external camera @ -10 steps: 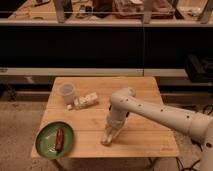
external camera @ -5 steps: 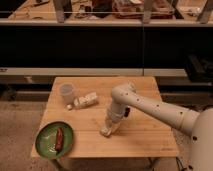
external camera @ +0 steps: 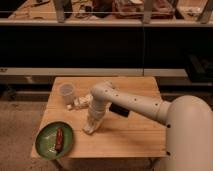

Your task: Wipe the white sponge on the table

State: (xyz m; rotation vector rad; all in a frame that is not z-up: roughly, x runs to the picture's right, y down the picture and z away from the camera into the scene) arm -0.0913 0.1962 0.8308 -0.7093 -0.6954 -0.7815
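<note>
So the claw [external camera: 92, 125] is down on the tabletop [external camera: 135, 135] with the white sponge [external camera: 88, 131] at its tip, can't tell if it's actually clamped. A leftward sweep could bump the green plate [external camera: 46, 142] imo.

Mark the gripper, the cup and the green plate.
gripper [external camera: 91, 126]: camera view, lower tip, down at the table [external camera: 135, 136] front-centre.
cup [external camera: 67, 93]: camera view, side wall.
green plate [external camera: 46, 141]: camera view, bare left part.

Table [external camera: 135, 134]: light wood, plank grain;
Back left: cup [external camera: 66, 93]; tiny white cube [external camera: 69, 106]; pale pack [external camera: 81, 102];
Front-left corner: green plate [external camera: 46, 148];
Left of centre: gripper [external camera: 92, 125] down on white sponge [external camera: 88, 131]
</note>
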